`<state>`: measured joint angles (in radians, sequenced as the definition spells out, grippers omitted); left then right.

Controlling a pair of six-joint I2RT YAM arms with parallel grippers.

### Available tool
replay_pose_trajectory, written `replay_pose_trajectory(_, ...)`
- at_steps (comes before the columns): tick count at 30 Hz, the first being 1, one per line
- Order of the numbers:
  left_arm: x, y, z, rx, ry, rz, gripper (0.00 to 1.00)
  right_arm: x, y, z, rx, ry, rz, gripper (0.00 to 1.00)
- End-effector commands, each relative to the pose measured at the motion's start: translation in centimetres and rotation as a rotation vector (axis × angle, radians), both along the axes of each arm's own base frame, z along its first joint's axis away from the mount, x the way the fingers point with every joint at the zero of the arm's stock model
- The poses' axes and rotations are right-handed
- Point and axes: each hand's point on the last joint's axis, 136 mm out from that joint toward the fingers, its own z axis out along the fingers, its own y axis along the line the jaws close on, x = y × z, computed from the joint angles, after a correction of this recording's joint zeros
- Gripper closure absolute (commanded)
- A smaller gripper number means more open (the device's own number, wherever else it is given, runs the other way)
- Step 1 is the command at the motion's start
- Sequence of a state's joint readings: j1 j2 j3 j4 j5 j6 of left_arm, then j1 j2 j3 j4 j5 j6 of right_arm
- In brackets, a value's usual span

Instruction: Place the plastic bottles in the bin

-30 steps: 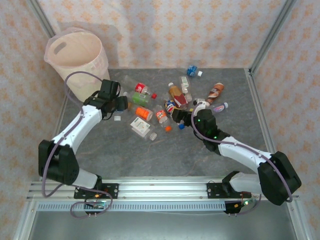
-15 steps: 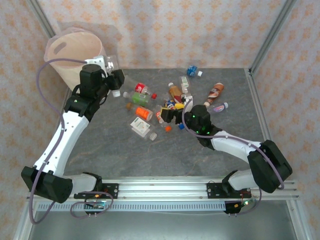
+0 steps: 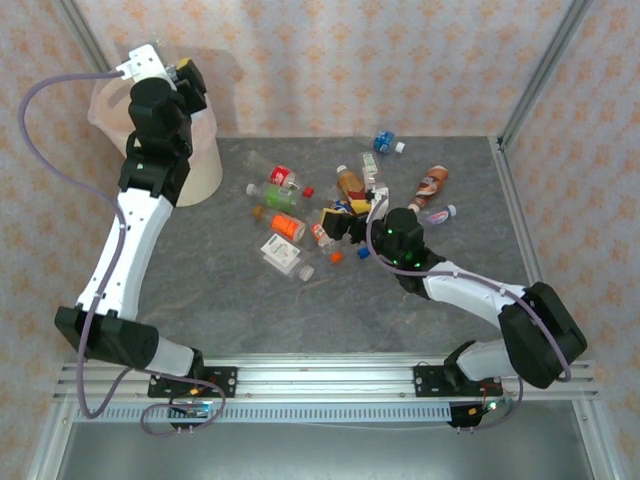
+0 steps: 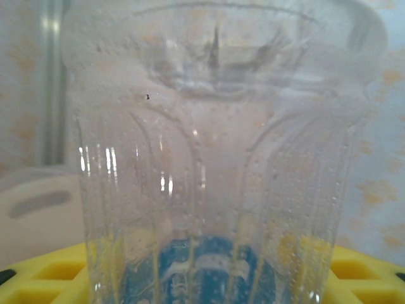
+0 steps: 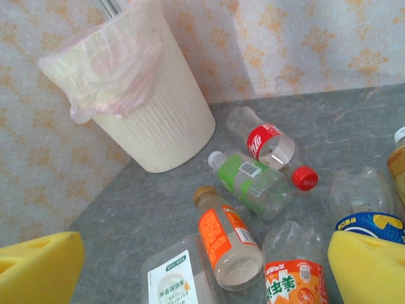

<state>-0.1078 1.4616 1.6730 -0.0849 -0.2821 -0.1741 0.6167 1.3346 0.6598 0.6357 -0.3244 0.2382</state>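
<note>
Mid-table, the right gripper (image 3: 354, 216) is parked low at the right side of the bottle pile, with its yellow pads (image 5: 38, 269) spread wide and nothing held. Just ahead between them lie an orange-label bottle (image 5: 224, 237), a white-label bottle (image 5: 174, 278) and a crushed bottle (image 5: 294, 272) with orange print. Further out, a green-label bottle (image 5: 250, 183) and a red-label bottle (image 5: 269, 142) are seen on their sides, side by side. Roughly ten plastic bottles are counted loose on the table (image 3: 300, 300), including a blue bottle (image 3: 385, 142) near the far edge. Far left, the bin (image 3: 205, 165) stands upright in the corner, its liner folded over the rim. The left gripper (image 3: 186, 80) is raised above its mouth, clamped on a clear bottle (image 4: 209, 158) with a blue label, not yet released. Bin contents cannot be told. Judged status: one bottle at drop-off, with the bulk of the pile to be cleared.
</note>
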Motion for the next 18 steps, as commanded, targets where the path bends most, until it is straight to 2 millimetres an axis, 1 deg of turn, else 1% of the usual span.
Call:
replay_pose_trajectory(1,0.9,3.9,0.0,0.093,0.018,0.185,0.5,-0.3,-0.9,1.3,0.011,-0.041,-0.039,0.01)
replay_pose_trajectory(3,1.9,5.8,-0.6,0.102,0.036,0.227,0.5,-0.4,-1.1,1.4,0.009,-0.041,-0.047,0.01)
replay_pose_trajectory(6,3.2,8.7,-1.9,0.13,0.084,0.297,0.5,-0.5,-1.5,1.5,-0.002,-0.042,-0.059,0.01)
replay_pose_trajectory(8,3.9,11.3,-3.0,0.15,0.136,0.368,0.5,-0.6,-1.8,1.5,-0.009,-0.045,-0.072,0.01)
replay_pose_trajectory(11,4.8,14.6,-4.8,0.139,0.226,0.42,0.5,-0.7,-2.4,1.6,-0.015,-0.052,-0.093,0.01)
replay_pose_trajectory(14,5.3,16.7,-5.8,0.144,0.279,0.443,0.5,-0.8,-2.8,1.6,-0.019,-0.052,-0.107,0.01)
replay_pose_trajectory(17,6.2,17.9,-6.8,0.166,0.326,0.461,0.49,-0.8,-3.0,1.4,-0.025,-0.05,-0.118,0.01)
replay_pose_trajectory(18,6.6,18.4,-7.5,0.17,0.349,0.472,0.5,-0.8,-3.0,1.4,-0.027,-0.05,-0.12,0.01)
